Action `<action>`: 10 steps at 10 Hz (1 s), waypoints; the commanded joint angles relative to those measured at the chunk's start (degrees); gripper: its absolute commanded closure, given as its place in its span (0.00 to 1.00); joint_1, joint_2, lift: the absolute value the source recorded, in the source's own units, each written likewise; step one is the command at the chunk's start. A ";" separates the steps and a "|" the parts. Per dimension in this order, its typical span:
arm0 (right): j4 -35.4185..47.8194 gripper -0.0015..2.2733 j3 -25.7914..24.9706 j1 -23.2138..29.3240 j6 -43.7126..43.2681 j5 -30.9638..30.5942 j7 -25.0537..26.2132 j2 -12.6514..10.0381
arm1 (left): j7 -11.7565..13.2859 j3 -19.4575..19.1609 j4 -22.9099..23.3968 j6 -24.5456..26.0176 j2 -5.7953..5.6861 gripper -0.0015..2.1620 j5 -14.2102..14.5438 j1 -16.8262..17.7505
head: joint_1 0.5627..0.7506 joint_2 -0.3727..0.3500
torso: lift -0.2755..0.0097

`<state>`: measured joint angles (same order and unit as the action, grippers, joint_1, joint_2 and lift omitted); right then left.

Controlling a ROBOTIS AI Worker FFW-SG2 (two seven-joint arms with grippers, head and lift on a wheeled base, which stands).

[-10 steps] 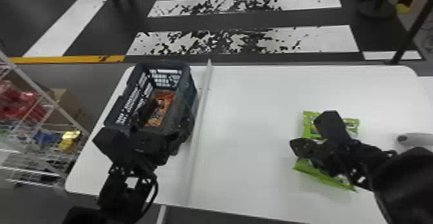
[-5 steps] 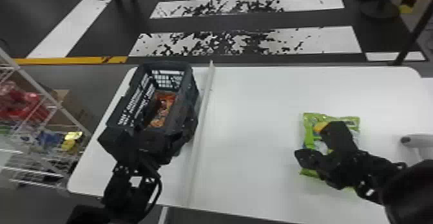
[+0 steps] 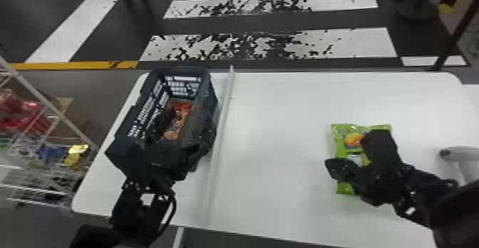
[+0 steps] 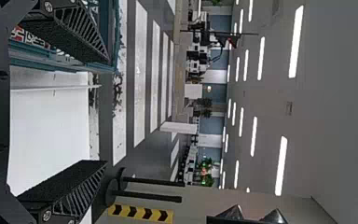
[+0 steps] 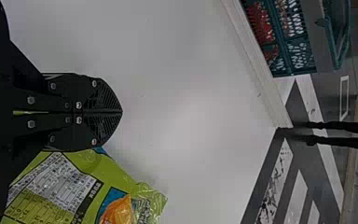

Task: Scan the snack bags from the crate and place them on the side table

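In the head view my left gripper (image 3: 181,138) is over the near part of the dark crate (image 3: 124,131), which holds orange snack bags (image 3: 182,112). The left wrist view has this gripper (image 4: 106,111) open, one finger over the crate (image 4: 65,64) and the other over the table side. My right gripper (image 3: 331,165) stands over a green snack bag (image 3: 339,137) lying on the table's right part, covering some of it. Seen from the right wrist, that gripper (image 5: 121,112) has its fingertips together, with the green bag (image 5: 70,186) beneath and beside it.
A raised white strip (image 3: 221,133) crosses the white table (image 3: 278,122) beside the crate. A pale device with a dark tip (image 3: 463,154) stands at the right. Beyond the table's left edge is a wire rack (image 3: 58,113) with packets.
A slanted green piece stuck out at the near side of the right gripper; now the green bag looks straighter and flatter beneath it. The left gripper has hardly moved.
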<state>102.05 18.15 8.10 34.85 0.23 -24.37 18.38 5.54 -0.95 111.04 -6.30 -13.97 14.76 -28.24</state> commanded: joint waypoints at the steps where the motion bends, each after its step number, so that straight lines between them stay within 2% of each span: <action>1: 6.49 0.71 -4.08 3.41 0.80 3.81 0.20 -0.27 | -0.09 0.25 0.14 -0.07 0.00 0.05 0.00 0.03 | 0.70 0.77 | 0.79; 3: 11.94 0.20 -10.76 6.84 2.21 5.66 0.46 -1.51 | -0.09 0.60 0.23 -0.07 0.00 0.05 0.00 0.03 | 0.70 0.75 | 0.79; 4: 13.61 0.07 -14.45 8.51 2.73 7.24 0.55 -2.12 | -0.09 0.60 0.14 -0.07 0.00 0.05 0.00 0.03 | 0.70 0.73 | 0.79; 7: 15.02 0.05 -23.68 11.15 3.44 9.61 1.60 -3.00 | -0.09 0.60 -0.03 -0.07 0.00 0.05 0.00 0.12 | 0.70 0.62 | 0.79; 10: 12.12 0.05 -30.36 11.06 4.14 9.70 2.66 -3.00 | -0.09 0.60 -0.12 0.11 -0.09 0.05 0.00 0.21 | 0.70 0.47 | 0.79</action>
<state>115.07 -10.91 19.34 38.86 9.93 -21.70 15.36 5.46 -0.30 110.92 -6.35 -14.06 14.76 -28.03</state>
